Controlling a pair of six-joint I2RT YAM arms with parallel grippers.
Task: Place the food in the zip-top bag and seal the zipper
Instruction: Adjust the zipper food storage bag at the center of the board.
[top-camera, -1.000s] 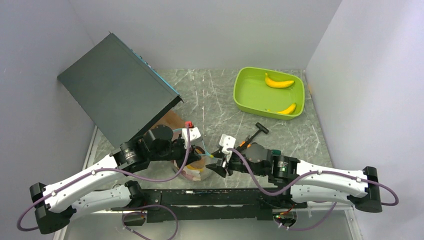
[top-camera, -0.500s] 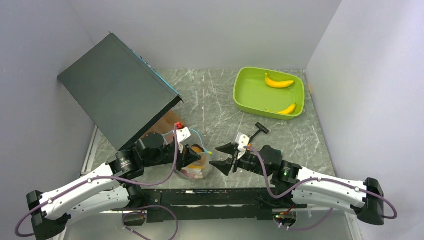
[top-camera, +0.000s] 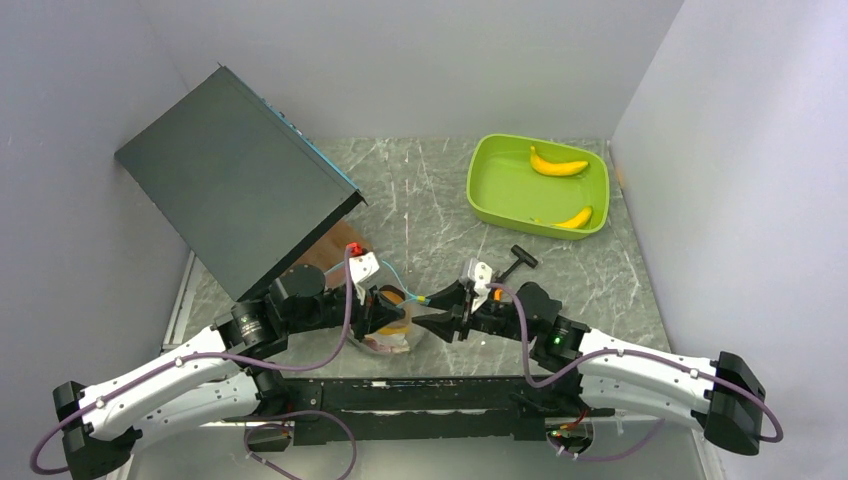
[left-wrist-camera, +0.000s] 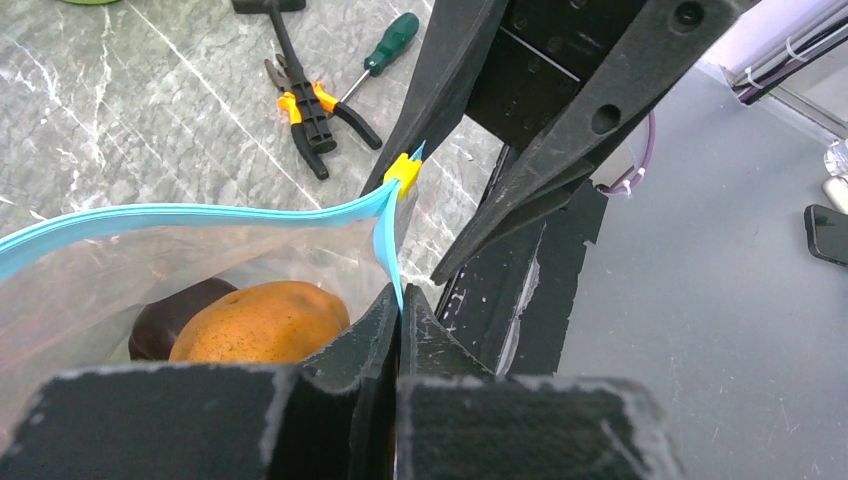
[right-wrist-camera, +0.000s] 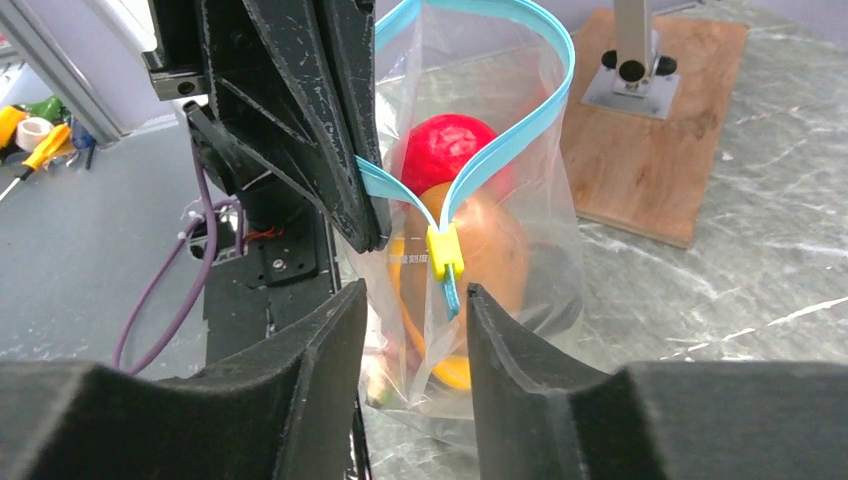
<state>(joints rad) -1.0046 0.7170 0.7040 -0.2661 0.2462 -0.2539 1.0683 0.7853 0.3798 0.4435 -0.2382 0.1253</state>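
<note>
Top view: two yellow bananas (top-camera: 558, 165) are being held in one lime tray (top-camera: 480, 190); one zip-top bag (top-camera: 392, 335) is being kept near the arm bases. Left wrist: the zipper (left-wrist-camera: 200, 213) is being clenched by the left gripper (left-wrist-camera: 400, 310); one orange fruit (left-wrist-camera: 265, 325) and one dark plum (left-wrist-camera: 175, 315) are being contained. Right wrist: one yellow slider (right-wrist-camera: 444, 251) is being straddled by the right gripper (right-wrist-camera: 410, 310), jaws parted.

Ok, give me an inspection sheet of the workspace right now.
Surface: grey marbled table.
Job's things: zip-top bag holds red food and orange food; zipper open; two bananas lie in green tray.
Clutter: pliers, screwdriver, wooden board.
Grippers: left tool shut on zipper; right tool open around yellow slider.
Cables: purple cables run along both arms.
Surroundings: pale walls; dark box leaning at left.
</note>
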